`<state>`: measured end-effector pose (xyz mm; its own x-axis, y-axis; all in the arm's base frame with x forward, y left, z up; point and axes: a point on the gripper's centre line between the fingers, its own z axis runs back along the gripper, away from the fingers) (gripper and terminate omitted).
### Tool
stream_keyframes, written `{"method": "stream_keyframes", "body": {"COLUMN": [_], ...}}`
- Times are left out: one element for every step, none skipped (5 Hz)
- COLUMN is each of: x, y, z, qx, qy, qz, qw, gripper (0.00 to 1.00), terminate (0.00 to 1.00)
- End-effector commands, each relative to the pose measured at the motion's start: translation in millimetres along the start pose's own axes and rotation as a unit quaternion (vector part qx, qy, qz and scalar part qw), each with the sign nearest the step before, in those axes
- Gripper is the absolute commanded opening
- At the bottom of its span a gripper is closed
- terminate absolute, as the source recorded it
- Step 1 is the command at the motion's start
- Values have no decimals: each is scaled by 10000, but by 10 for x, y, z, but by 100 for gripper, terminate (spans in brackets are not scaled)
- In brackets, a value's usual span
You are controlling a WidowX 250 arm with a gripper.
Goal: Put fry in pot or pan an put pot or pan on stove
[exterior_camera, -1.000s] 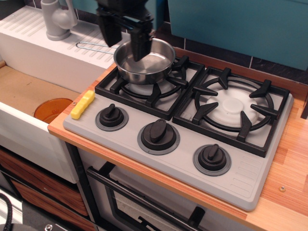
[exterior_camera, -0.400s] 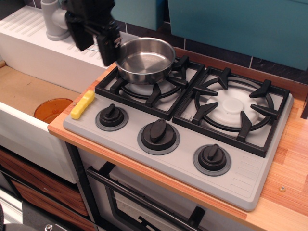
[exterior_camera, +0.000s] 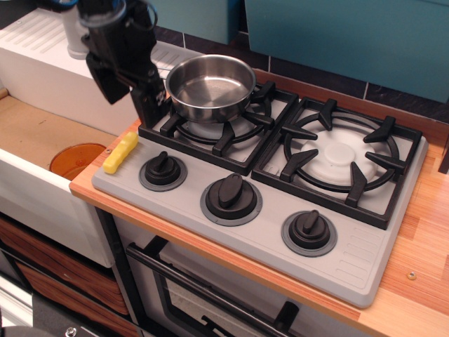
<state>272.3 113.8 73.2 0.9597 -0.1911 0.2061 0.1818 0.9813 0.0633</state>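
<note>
The steel pan point(exterior_camera: 210, 88) stands empty on the back-left burner grate of the grey stove point(exterior_camera: 245, 217). Its wire handle is hidden behind the arm. The yellow fry point(exterior_camera: 121, 152) lies on the stove's front-left corner, beside the left knob. My black gripper point(exterior_camera: 132, 105) hangs just left of the pan, above and a little behind the fry. It is open and empty, with one finger point(exterior_camera: 149, 105) close to the pan's left wall.
A round orange dish point(exterior_camera: 76, 160) lies in the sink left of the stove. A white drainboard with a grey tap point(exterior_camera: 76, 35) runs along the back left. The right burner point(exterior_camera: 342, 158) is bare. A wooden counter point(exterior_camera: 421, 232) flanks the stove on the right.
My gripper has moved left and down, from over the pan to beside its left wall, nearer the fry. The pan and fry have not moved.
</note>
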Motion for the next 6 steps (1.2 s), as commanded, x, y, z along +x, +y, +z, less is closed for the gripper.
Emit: {"method": "stream_keyframes", "body": {"x": [1, -20, -74, -142, -223, -284], "y": [72, 118, 162, 190, 204, 191], "z": [-88, -261, -340, -332, -327, -373], "qx": [251, 317, 264, 269, 298, 297], "qy": [-496, -643, -706, -688, -677, -713], "qz": [-116, -229, -314, -330, -343, -321], "qw": [9984, 9972, 9967, 9967, 9967, 9965], "gripper": [100, 100, 100, 100, 100, 100], "terminate": [0, 0, 0, 0, 0, 0]}}
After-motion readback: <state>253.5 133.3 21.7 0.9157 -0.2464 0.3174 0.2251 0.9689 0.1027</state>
